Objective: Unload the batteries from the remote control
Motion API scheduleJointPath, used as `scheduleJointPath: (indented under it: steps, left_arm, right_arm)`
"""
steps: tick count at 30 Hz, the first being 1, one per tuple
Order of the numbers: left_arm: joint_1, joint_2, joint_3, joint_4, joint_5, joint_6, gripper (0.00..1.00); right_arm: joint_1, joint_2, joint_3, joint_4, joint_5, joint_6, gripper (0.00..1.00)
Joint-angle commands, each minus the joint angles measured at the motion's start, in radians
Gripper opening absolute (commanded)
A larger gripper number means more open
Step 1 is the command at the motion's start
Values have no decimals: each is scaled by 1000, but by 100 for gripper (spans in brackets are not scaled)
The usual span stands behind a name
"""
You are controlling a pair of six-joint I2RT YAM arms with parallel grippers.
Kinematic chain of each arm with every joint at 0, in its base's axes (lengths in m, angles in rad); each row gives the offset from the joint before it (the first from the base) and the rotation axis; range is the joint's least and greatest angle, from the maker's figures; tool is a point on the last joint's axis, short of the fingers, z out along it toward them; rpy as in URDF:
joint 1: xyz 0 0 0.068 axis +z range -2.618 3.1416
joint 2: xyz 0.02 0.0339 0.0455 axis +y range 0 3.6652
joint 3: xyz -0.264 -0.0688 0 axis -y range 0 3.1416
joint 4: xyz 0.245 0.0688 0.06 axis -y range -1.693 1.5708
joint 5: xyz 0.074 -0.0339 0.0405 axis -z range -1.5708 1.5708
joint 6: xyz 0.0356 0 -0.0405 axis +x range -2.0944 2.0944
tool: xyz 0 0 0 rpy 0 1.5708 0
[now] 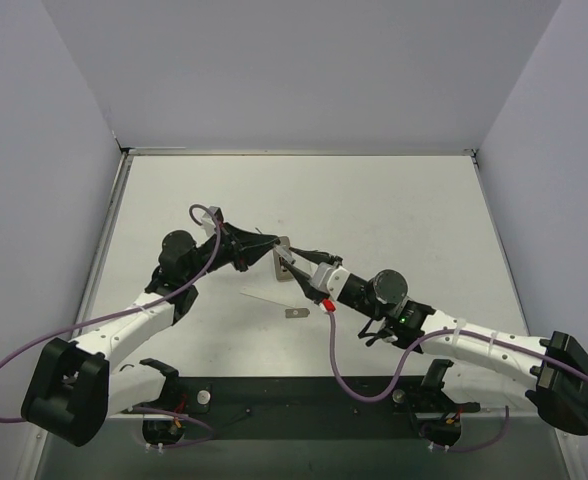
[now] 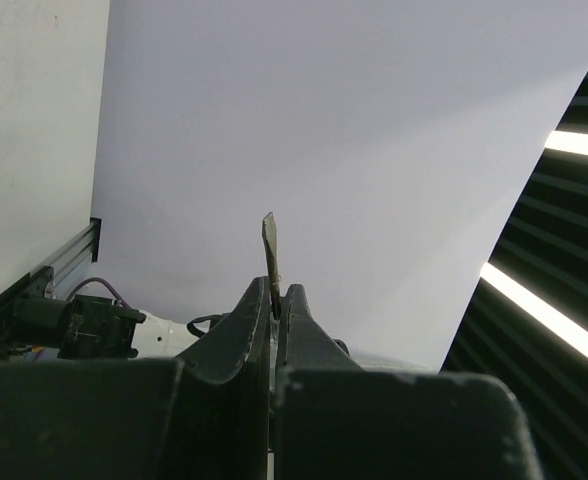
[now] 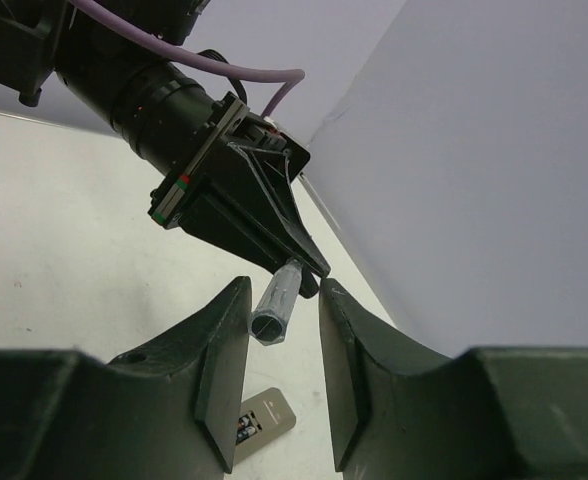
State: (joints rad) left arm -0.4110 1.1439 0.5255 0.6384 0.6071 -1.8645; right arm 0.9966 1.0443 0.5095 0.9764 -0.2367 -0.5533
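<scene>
- Bar (image 1: 282, 268) hangs above the middle of the table (image 1: 394, 210), raised off the surface and gripped at one end by the left gripper (image 1: 272, 250).
- Left fingers (image 2: 252, 325) are pressed together on the bar (image 2: 270, 255); the left wrist view shows it edge-on, a thin tan bar sticking up out of the pinch.
- Right gripper (image 1: 294, 263) meets the bar from the right, its tips at the bar's free end.
- In the right wrist view the right fingers (image 3: 224, 350) are spread, one on each side of the bar (image 3: 277, 305). The left one is just beside the bar and a clear gap shows on the right, so the bar is not clamped.
- That view shows the bar's free end as a dark opening, with the black tips of the left gripper (image 3: 309, 278) holding the other end.
- Narrow white strip (image 1: 264, 297) lies on the table just near of the two grippers.
- Small flat grey plate (image 1: 295, 313) lies to its right, a little nearer still, apart from the strip.
</scene>
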Motion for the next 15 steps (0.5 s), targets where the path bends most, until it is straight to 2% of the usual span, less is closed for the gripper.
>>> scheduleJointPath:
  steps: [1,7,11,12,15]
  left_arm:
    - [0,-6,-4,96,19,-27,0]
    - [0,0,-38,202,17,-94,0]
    - [-3,-4,-42,210,26,-101,0]
    - [-3,-4,-44,217,29,-102,0]
    - [6,-3,-50,228,55,-79,41]
  right_arm:
    - [13,11,50,91,-1,-8,27]
    - [16,22,67,90,13,-7,15]
    - [19,31,80,93,22,-2,0]
    - [19,33,81,96,30,4,0]
    - [17,17,89,81,65,4,0]
